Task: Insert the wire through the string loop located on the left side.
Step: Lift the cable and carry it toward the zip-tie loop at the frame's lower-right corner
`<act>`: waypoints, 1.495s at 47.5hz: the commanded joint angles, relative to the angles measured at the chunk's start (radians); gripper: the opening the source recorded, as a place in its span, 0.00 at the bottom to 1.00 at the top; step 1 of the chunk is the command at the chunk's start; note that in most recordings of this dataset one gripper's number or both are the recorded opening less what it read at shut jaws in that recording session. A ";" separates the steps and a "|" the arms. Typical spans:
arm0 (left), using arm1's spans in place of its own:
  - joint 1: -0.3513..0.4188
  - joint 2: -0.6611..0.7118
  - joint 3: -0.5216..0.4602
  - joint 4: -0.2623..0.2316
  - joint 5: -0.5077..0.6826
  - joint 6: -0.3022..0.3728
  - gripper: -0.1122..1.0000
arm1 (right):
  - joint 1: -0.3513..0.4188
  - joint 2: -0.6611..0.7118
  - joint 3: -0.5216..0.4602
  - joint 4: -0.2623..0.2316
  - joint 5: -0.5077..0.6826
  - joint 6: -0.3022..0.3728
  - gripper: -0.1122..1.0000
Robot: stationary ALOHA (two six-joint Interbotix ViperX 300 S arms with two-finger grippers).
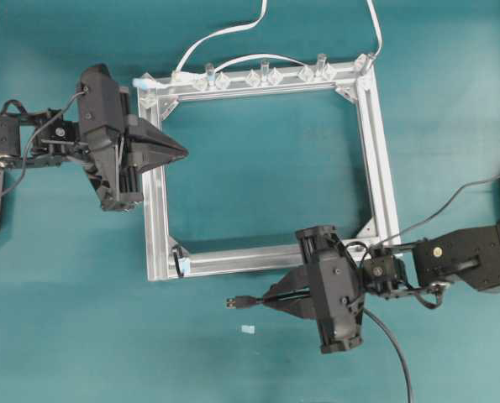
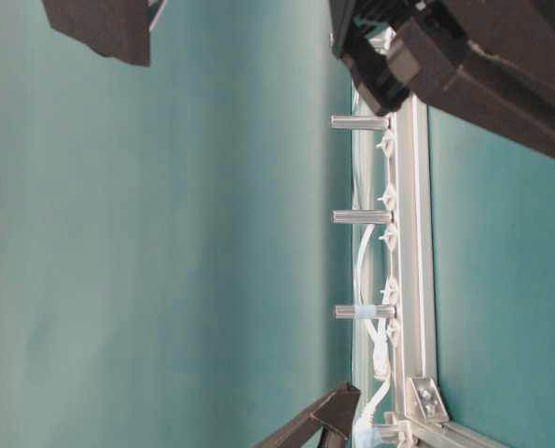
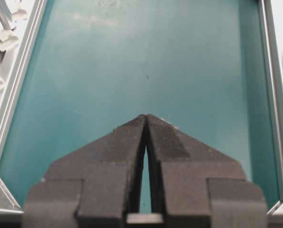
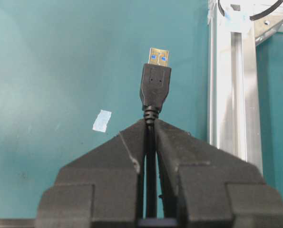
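The wire is a thin black cable (image 1: 394, 346) ending in a black USB plug (image 1: 237, 300) with a metal tip. My right gripper (image 1: 271, 298) is shut on the wire just behind the plug (image 4: 155, 84), which sticks out past the fingertips and points left, below the frame's bottom rail. In the wrist view the gripper (image 4: 151, 124) holds the cable between its jaws. The string loop (image 1: 180, 254), dark with a pale blue bit, sits at the frame's lower left corner and also shows in the right wrist view (image 4: 255, 15). My left gripper (image 1: 179, 153) (image 3: 146, 118) is shut and empty, hovering inside the frame by its left rail.
A square aluminium frame (image 1: 374, 151) lies on the teal table, with silvery metal pegs (image 1: 264, 67) along its top rail. A white flat cable (image 1: 233, 32) runs off the top edge. A small pale scrap of tape (image 1: 248, 329) lies below the plug.
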 commanded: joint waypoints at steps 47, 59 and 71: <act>-0.017 -0.017 -0.009 0.003 -0.006 -0.002 0.10 | -0.095 -0.037 -0.035 -0.034 0.012 -0.008 0.18; -0.018 -0.017 -0.009 0.003 -0.005 -0.002 0.10 | -0.129 -0.037 -0.054 -0.084 0.081 -0.011 0.18; -0.017 -0.017 -0.008 0.002 -0.005 -0.002 0.10 | -0.149 -0.035 -0.058 -0.109 0.089 -0.011 0.18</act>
